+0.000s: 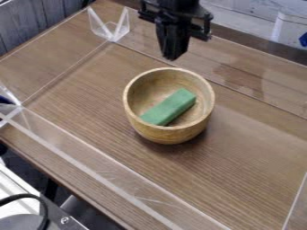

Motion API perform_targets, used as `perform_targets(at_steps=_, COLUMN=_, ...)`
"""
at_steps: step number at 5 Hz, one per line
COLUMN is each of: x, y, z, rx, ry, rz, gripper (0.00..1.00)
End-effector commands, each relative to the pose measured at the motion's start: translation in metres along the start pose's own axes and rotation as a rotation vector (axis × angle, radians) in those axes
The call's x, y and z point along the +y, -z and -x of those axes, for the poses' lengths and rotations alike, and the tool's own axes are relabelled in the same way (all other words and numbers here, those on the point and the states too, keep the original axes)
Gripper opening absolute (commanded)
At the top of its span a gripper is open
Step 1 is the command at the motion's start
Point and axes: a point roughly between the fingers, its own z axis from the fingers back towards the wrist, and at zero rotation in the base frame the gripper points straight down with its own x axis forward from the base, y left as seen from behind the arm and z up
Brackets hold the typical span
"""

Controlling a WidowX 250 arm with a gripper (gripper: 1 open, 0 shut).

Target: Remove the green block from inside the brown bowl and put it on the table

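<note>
Lying in the brown bowl (135,123), the green block (168,107) rests unheld, presumably because the gripper (171,55), towards the far side, has its fingers clenched on nothing.

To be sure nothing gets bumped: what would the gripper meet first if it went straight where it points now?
Probably the green block or the inside of the bowl, as the gripper seems to point down toward it; depth is unclear, so it might meet the table first.
</note>
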Motion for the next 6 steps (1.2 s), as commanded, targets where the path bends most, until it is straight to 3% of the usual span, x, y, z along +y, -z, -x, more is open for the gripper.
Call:
perform_targets(at_steps=1, x=0.003, y=-0.007, z=-0.001, rx=-0.044, ry=0.002, rz=-0.006, gripper=0.00)
perform_targets(at_steps=2, x=0.004, y=-0.002, z=0.000, rx=-0.036, ry=0.001, rz=-0.002, gripper=0.00)
perform_targets(at_steps=3, x=0.005, y=0.003, z=0.001, rx=-0.026, ry=0.000, rz=0.000, gripper=1.00)
perform_targets(at_steps=4, x=0.005, y=0.008, z=0.002, rx=-0.018, ry=-0.001, rz=0.005, gripper=0.00)
perform_targets(at_steps=6, x=0.006, y=0.012, z=0.003, rx=-0.010, ry=0.001, rz=0.008, gripper=0.00)
